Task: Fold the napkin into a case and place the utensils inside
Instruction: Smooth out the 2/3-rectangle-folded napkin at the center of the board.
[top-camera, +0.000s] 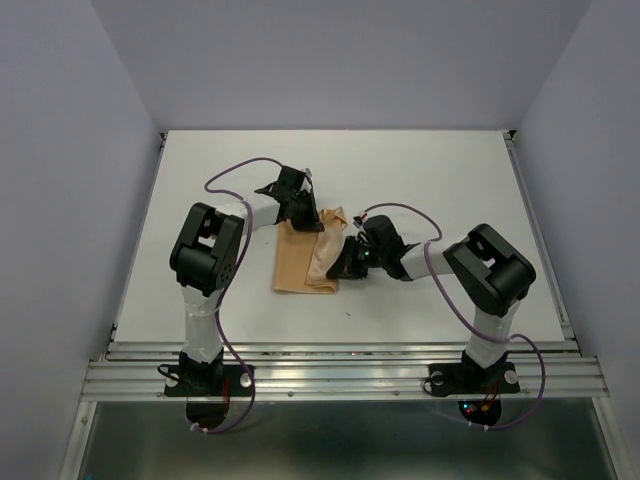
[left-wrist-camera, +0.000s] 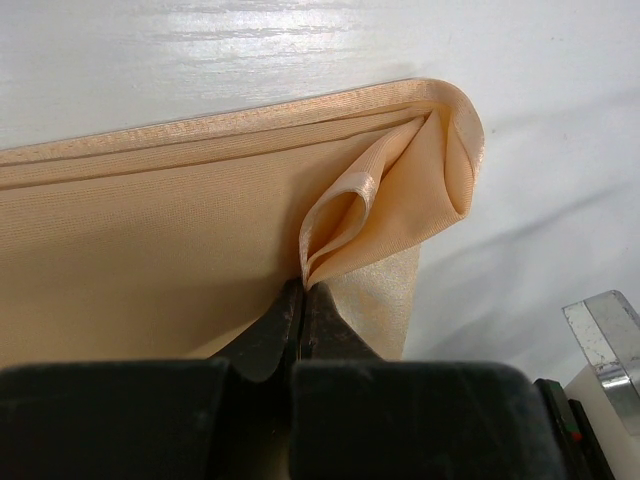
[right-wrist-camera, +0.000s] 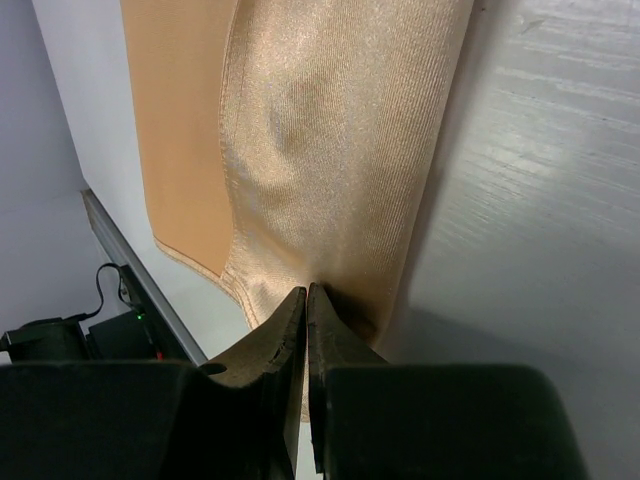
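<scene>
Napkin (top-camera: 300, 265) lies part-folded mid-table on the white table (top-camera: 430, 180), between both arms. Left gripper (left-wrist-camera: 303, 298), pressed together, pinches its far folded corner. Right gripper (right-wrist-camera: 306, 298) is closed and empty at its right edge.

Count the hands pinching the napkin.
1. The left hand pinches a fold at the far edge of the napkin; the right hand is closed and empty at its right edge. Neither is hidden.

The table (top-camera: 450, 180) shows bare white surface along its far half and at its right side, with room to pass; the middle is crowded; the folded napkin (top-camera: 300, 265) lies there, with the left gripper (left-wrist-camera: 303, 290) pinching its far corner and the right gripper (right-wrist-camera: 307, 292) closed and empty at its right edge; walls (top-camera: 70, 150) hem both sides.
</scene>
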